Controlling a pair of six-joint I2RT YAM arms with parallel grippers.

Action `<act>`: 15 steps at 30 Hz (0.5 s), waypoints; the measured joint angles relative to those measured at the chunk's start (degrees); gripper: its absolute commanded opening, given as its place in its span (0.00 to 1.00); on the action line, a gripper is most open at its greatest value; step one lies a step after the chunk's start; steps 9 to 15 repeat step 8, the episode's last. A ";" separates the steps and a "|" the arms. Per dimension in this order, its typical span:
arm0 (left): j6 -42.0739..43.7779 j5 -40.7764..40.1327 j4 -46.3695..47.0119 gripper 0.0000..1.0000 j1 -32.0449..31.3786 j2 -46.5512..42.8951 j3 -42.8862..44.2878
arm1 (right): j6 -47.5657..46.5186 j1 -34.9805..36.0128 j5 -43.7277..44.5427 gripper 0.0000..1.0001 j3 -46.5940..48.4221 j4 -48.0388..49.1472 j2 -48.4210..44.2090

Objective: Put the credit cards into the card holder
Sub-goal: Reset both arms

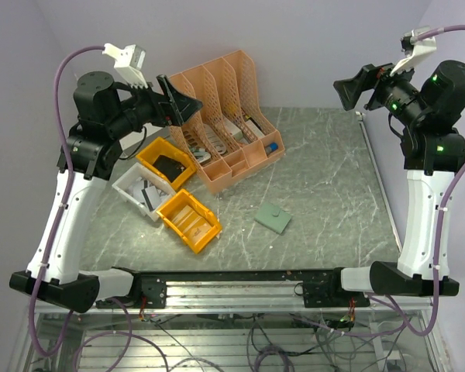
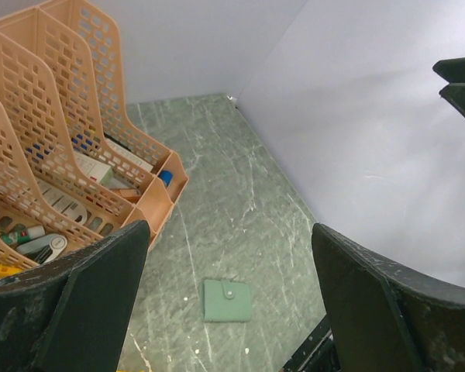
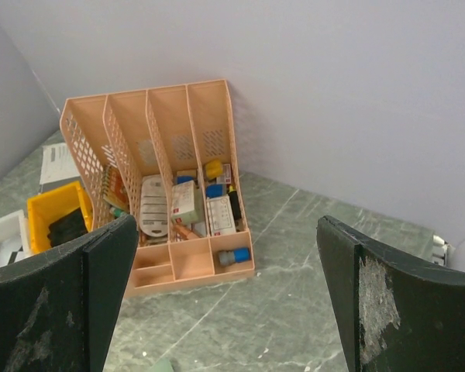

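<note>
Both arms are up high and nothing is in hand. The left arm (image 1: 70,209) reaches in over the bins with its jaws spread wide and empty, and the left wrist view looks down at a slant between the two dark fingers (image 2: 77,302) at the card holder (image 2: 227,300). There it is from above too: the holder (image 1: 273,218) lies flat and closed on the green marbled surface (image 1: 325,178), stud facing up. It sits out in the open, right of the near yellow bin (image 1: 187,240) and in front of the peach organizer (image 1: 225,124), touching neither. The right arm (image 1: 422,209) is raised at the far right edge, well away from the holder, jaws gaping just as wide and gripping nothing. Its wrist view looks between the fingers (image 3: 387,302) across at the organizer (image 3: 163,155), whose slots hold small boxes and bits. On the left sit three bins in a cluster: a far yellow bin (image 1: 156,146) with something black in it, a white bin (image 1: 128,186), and the near yellow one with tan contents. Whether any of that is the credit cards, I cannot tell from these views.
</note>
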 measured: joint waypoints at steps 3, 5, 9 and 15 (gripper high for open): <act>0.00 0.31 0.13 0.96 0.15 0.00 -0.74 | 0.02 -0.04 -0.02 1.00 -0.17 -0.02 0.00; 0.02 0.66 0.28 0.96 0.24 0.00 -0.92 | 0.28 -0.24 -0.26 1.00 -0.22 -0.02 0.00; 0.28 0.94 0.39 0.96 0.33 -0.02 -0.92 | 0.76 -0.81 -0.87 0.99 -0.33 0.02 0.00; 0.28 0.94 0.39 0.96 0.33 -0.02 -0.92 | 0.76 -0.81 -0.87 0.99 -0.33 0.02 0.00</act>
